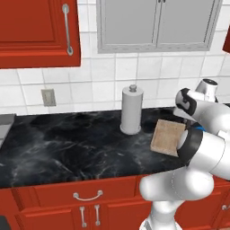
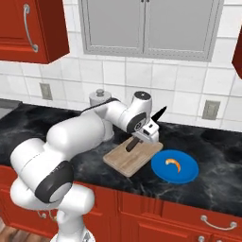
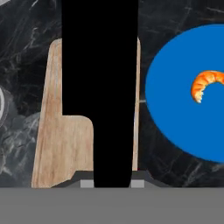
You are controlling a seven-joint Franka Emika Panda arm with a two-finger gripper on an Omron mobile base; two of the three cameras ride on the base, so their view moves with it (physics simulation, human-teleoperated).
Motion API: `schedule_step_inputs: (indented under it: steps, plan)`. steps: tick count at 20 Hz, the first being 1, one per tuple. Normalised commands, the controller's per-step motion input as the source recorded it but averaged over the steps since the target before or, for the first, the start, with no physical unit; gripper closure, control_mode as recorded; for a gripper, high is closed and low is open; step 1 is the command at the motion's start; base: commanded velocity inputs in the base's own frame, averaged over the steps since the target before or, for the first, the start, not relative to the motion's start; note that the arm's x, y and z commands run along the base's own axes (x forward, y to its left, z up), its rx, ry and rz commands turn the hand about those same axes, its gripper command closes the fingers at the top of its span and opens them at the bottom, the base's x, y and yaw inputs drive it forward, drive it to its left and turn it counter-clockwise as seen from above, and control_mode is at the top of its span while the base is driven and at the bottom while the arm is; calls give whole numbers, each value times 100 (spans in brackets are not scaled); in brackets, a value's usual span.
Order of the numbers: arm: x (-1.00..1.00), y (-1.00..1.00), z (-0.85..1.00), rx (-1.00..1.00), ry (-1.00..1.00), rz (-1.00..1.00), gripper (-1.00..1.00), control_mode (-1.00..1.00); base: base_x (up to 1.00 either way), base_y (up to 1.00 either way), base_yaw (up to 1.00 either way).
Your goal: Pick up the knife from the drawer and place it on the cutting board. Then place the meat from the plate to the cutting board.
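From behind on my left, my arm bends over the black counter (image 1: 67, 143). The cutting board (image 1: 167, 137) lies just ahead of my elbow, beside the paper-towel roll (image 1: 131, 110). The red drawer (image 1: 85, 192) sits shut below the counter edge.

From behind on my right, my gripper (image 2: 147, 130) hangs just above the cutting board (image 2: 130, 158), clamped on the knife (image 2: 146, 130), whose dark blade tip points up and away from me. The blue plate (image 2: 186, 175) lies just beside the board, the orange meat (image 2: 173, 163) on it.

Along my hand, the knife (image 3: 98, 87) stands as a black slab between my fingertips (image 3: 86, 183), the board (image 3: 57, 144) beneath it. The plate (image 3: 175, 109) with the meat (image 3: 205, 84) lies off to one side.
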Motion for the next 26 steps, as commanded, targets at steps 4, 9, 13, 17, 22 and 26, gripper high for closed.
schedule_step_inputs:
  steps: [4, 9, 13, 17, 22, 26]
  plan:
    - [0, 0, 0, 0, 0, 0, 100, 100, 9, -47, 0]
    - [0, 0, 0, 0, 0, 0, 100, 100, 54, 1, 3]
    - [0, 0, 0, 0, 0, 0, 100, 100, 80, 5, 2]
    - [0, 0, 0, 0, 0, 0, 100, 100, 98, -36, 3]
    - [0, 0, 0, 0, 0, 0, 100, 100, 96, -17, -2]
    - [0, 0, 0, 0, 0, 0, 100, 100, 71, -6, -21]
